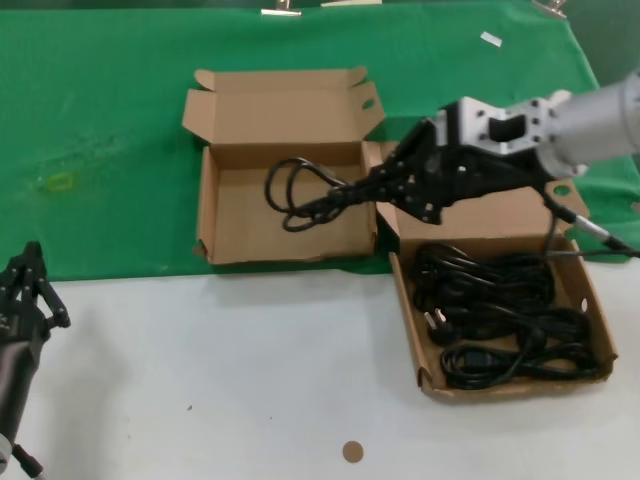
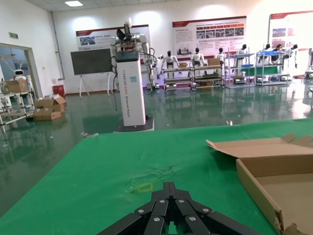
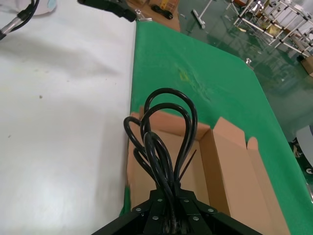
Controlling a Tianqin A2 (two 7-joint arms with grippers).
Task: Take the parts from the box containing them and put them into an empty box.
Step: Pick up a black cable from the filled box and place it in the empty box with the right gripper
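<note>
In the head view the empty box (image 1: 235,215) lies open on the green cloth with its eared lid folded back nearly flat behind it. To its right, the box containing the parts (image 1: 596,310) holds several coiled black cords (image 1: 500,310). My right gripper (image 1: 348,194) is shut on one coiled cord (image 1: 295,190) and holds it above the empty box, loops pointing left. The right wrist view shows that cord (image 3: 166,127) sticking out of the gripper (image 3: 171,195) over the empty box (image 3: 139,188). My left gripper (image 1: 32,262) is parked at the near left, shut and empty (image 2: 169,185).
A green cloth (image 1: 100,150) covers the far half of the table and bare white top (image 1: 220,370) the near half. A small brown disc (image 1: 351,451) lies near the front edge. The right arm's own cable (image 1: 590,228) hangs over the full box's lid.
</note>
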